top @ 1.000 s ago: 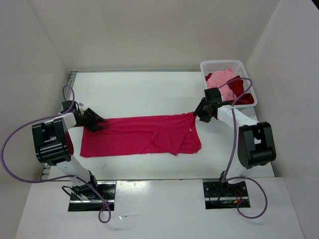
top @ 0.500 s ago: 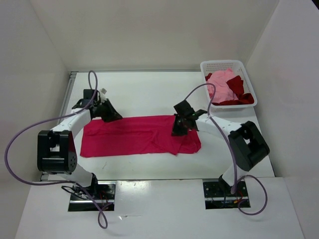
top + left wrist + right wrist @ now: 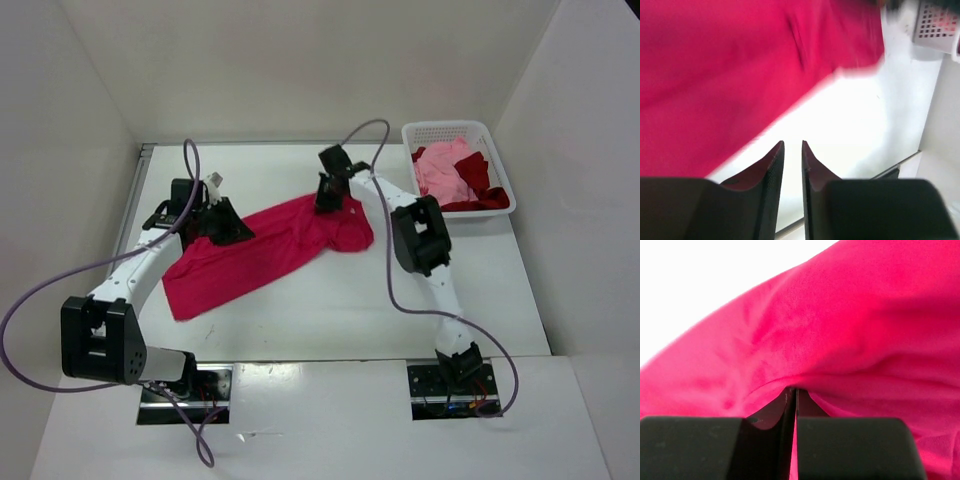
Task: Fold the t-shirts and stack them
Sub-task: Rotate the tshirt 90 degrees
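Note:
The bright crimson-pink t-shirt (image 3: 262, 250) lies slanted across the table, from near left to far middle. My right gripper (image 3: 326, 203) is shut on a fold of it at its far end, and the cloth bunches round the closed jaws (image 3: 791, 390). My left gripper (image 3: 232, 232) hovers at the shirt's upper left edge. In the left wrist view its jaws (image 3: 792, 143) stand a narrow gap apart with only white table between them, and the shirt (image 3: 730, 75) lies just beyond the tips. The pale pink t-shirt (image 3: 440, 168) and the dark red t-shirt (image 3: 478, 182) lie crumpled in the basket.
The white lattice basket (image 3: 455, 128) stands at the far right corner, and shows blurred in the left wrist view (image 3: 935, 25). White walls close in the table on the left, back and right. The right arm's cable loops over the table's far middle.
My right gripper has closed on the shirt's right end and dragged it back and left, so the shirt now lies slanted. My left gripper rose and moved right, jaws narrowed.

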